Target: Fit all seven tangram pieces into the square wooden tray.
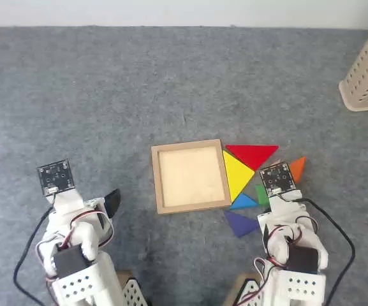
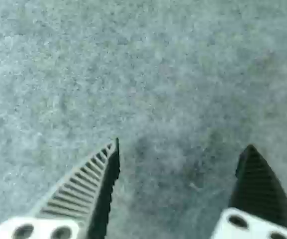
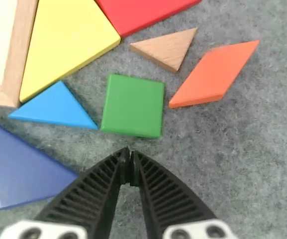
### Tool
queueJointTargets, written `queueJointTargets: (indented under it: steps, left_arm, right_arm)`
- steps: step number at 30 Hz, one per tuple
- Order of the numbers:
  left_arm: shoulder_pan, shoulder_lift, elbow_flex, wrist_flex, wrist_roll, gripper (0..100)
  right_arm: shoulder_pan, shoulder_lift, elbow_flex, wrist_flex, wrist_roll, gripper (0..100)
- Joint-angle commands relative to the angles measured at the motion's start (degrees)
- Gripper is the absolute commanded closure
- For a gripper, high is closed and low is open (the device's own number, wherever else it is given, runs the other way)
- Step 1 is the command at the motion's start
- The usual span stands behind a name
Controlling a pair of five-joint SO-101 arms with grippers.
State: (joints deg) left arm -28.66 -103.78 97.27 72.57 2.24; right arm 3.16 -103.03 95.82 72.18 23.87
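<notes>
Grey carpet covers the tabletop [image 1: 107,95]. We see the right gripper [image 3: 130,167] pinched fully closed on nothing, its tips just short of the green square [image 3: 133,105]. Further ahead, the orange parallelogram [image 3: 214,73] lies with its long axis slanting away to the gripper's right. Ahead to its left, the yellow triangle [image 3: 66,40] lays its long edge along the wooden tray [image 1: 190,175], apex pointing away from the tray. The left gripper [image 2: 183,145] gapes wide over carpet, holding nothing.
</notes>
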Motion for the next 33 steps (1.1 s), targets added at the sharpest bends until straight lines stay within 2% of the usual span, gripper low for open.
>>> queueJointTargets:
  steps: [1,6,19,28,33]
  left_arm:
    - [0.09,-0.7,-0.75,-0.09,-0.09,65]
    - [0.09,-0.7,-0.75,-0.09,-0.09,65]
    - [0.09,-0.7,-0.75,-0.09,-0.09,65]
    - [0.09,-0.7,-0.75,-0.09,-0.09,65]
    - [0.09,-0.7,-0.75,-0.09,-0.09,65]
  right_arm:
    - [0.22,-0.92,0.62,-0.04,0.88,99.2]
    - [0.22,-0.92,0.62,-0.4,0.88,99.2]
    - [0.22,-0.92,-1.41,-17.19,0.7,99.2]
    - [0.22,-0.66,-12.66,-16.22,0.53,99.2]
    - [0.22,7.08,-18.9,-11.03,0.44,99.2]
